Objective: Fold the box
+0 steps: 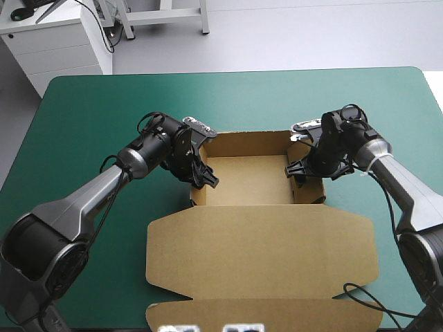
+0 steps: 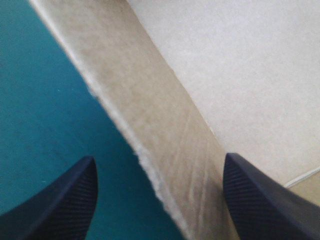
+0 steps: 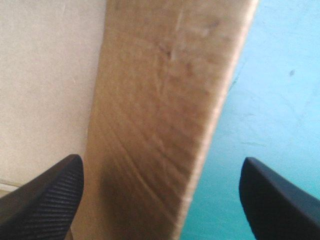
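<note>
The brown box (image 1: 263,249) stands as an open tray at the table's middle, its walls raised and its lid lying flat toward the front edge. My left gripper (image 1: 201,176) is open astride the tray's left wall (image 2: 150,115), one finger over the cover and one over the tray floor (image 2: 240,65). My right gripper (image 1: 299,169) is open astride the right wall (image 3: 160,100) in the same way. In the wrist views the left gripper (image 2: 159,165) and the right gripper (image 3: 161,165) each show a wide gap, with the wall's top edge running through it.
The teal-green cover (image 1: 90,111) shows on both sides of the tray and beyond its far wall. The flat lid and its front flap (image 1: 263,315) reach almost to the table's front edge.
</note>
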Controlling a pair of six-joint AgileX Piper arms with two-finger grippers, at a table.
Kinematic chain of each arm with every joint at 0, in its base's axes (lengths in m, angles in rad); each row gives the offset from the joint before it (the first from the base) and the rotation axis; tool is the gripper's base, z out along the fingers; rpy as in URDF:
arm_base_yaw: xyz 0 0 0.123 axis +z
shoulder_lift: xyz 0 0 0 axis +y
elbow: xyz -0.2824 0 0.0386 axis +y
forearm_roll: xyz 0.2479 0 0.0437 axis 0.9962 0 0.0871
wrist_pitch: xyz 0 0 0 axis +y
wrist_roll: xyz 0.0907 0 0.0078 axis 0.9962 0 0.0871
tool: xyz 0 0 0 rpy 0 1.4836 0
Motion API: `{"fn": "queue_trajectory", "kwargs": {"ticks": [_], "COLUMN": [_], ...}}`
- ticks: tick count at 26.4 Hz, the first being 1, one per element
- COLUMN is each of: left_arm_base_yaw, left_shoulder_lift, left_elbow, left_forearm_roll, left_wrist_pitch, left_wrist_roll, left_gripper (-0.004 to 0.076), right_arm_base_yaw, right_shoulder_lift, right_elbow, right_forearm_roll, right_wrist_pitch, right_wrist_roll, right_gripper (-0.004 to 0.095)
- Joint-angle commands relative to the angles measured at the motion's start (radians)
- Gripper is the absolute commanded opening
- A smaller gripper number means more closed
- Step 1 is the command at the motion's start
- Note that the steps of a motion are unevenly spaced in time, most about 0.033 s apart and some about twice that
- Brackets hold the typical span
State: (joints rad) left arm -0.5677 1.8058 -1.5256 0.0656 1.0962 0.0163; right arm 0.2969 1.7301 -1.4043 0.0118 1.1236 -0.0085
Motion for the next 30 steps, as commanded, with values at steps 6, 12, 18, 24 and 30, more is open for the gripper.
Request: {"fn": "queue_trajectory", "kwargs": {"ticks": [6,12,18,24,30], "left_arm_base_yaw": [-0.003,-0.003,-0.003,-0.003,-0.003], "left_shoulder_lift": [-0.138,-0.250,-0.382,-0.539,-0.735], "left_elbow": [-0.026,-0.026,-0.026,-0.023,0.115], "left_forearm_roll": [-0.017,-0.017,0.042,0.106,0.104], "left_wrist_pitch": [-0.077,-0.061,-0.032,0.122,0.191], "left_wrist_roll": [0.005,0.008,0.008,0.102,0.144], "left_gripper": [0.0509,0.0509,0.0435,0.0031,-0.0008], "right_arm_base_yaw": [0.001,0.001,0.001,0.001,0.001], "right_shoulder_lift": [-0.139,-0.222,-0.259,-0.261,-0.259], "right_elbow": [-0.028,-0.028,-0.028,-0.028,-0.028], "right_forearm_roll": [-0.003,-0.003,-0.003,-0.003,0.001], "right_wrist_pitch": [-0.025,-0.029,-0.027,-0.016,-0.034], "right_wrist_roll": [-0.007,-0.007,-0.009,-0.004,-0.004], "right_gripper": [0.0809,0.0810,0.0809,0.0809,0.0762]}}
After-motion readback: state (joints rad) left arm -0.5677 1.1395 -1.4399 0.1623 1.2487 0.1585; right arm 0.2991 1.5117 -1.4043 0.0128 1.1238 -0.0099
